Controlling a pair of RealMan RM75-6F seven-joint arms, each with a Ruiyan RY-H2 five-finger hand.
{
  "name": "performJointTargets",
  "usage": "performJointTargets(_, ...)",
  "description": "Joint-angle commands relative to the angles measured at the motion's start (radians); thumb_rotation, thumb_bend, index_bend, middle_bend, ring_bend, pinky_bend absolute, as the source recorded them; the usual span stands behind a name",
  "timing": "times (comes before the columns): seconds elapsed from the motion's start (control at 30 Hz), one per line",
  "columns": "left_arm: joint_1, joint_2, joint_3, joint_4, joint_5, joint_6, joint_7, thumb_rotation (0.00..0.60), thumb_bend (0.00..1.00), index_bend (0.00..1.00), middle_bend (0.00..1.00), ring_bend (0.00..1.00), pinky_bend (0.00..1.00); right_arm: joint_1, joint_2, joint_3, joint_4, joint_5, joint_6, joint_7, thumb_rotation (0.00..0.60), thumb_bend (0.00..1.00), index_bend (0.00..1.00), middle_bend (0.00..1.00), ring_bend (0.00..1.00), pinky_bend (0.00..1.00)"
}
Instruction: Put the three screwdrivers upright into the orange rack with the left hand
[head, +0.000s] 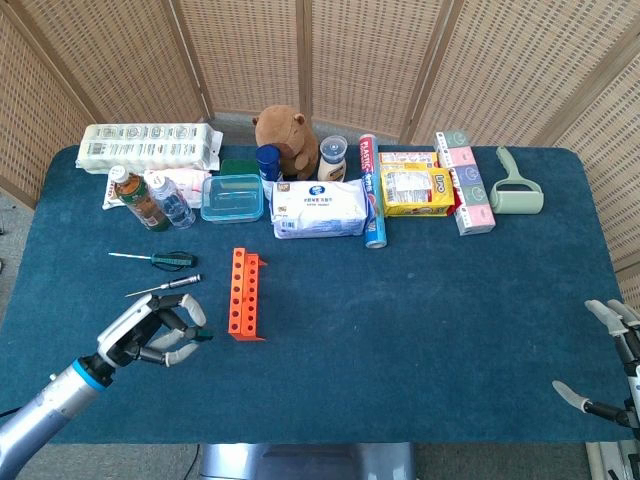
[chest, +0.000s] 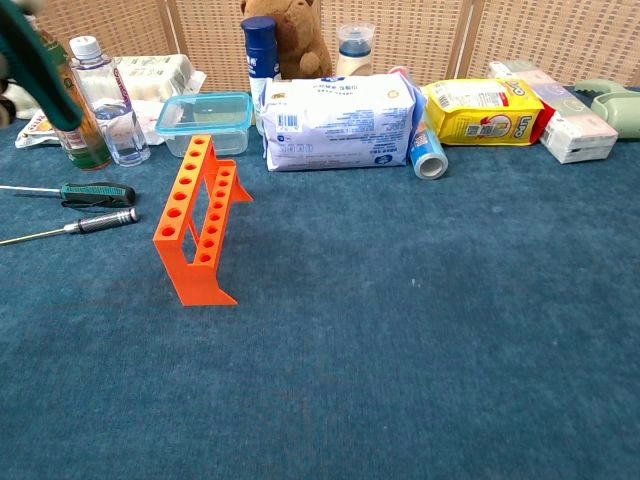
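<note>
The orange rack (head: 245, 293) (chest: 198, 215) stands upright left of the table's middle, and its holes hold nothing. My left hand (head: 155, 336) hovers near the front edge, left of the rack, fingers curled around a green-handled screwdriver (head: 201, 335). In the chest view that screwdriver (chest: 45, 75) shows tilted and blurred at the top left. Two more screwdrivers lie flat left of the rack: a green-handled one (head: 168, 260) (chest: 95, 191) and a black-handled one (head: 170, 286) (chest: 100, 220). My right hand (head: 622, 345) rests open at the far right edge.
Along the back stand a tea bottle (head: 137, 196), a water bottle (head: 176, 207), a clear blue-lidded box (head: 232, 197), a wipes pack (head: 320, 208), a plush toy (head: 287, 137), a yellow bag (head: 415, 190) and a lint roller (head: 515, 186).
</note>
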Motion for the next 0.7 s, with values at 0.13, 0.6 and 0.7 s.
performJointTargets(0.13, -0.035, -0.001, -0.009, -0.037, -0.059, -0.046, 0.053, 0.600, 0.44, 0.55, 0.98, 0.98, 0.95, 0.001, 0.000, 0.000, 0.003, 0.003, -0.003, 0.004, 0.600, 0.03, 0.07, 0.15, 0.09, 0.02)
performJointTargets(0.6, -0.075, -0.033, -0.029, -0.046, -0.183, -0.116, 0.129, 0.600, 0.44, 0.55, 0.98, 0.98, 0.95, -0.004, 0.004, 0.000, 0.012, 0.007, 0.005, 0.023, 0.600, 0.03, 0.07, 0.15, 0.09, 0.02)
performJointTargets(0.7, -0.075, -0.038, -0.030, -0.045, -0.200, -0.122, 0.138, 0.600, 0.44, 0.55, 0.98, 0.98, 0.95, -0.004, 0.004, 0.000, 0.014, 0.008, 0.005, 0.027, 0.600, 0.03, 0.07, 0.15, 0.09, 0.02)
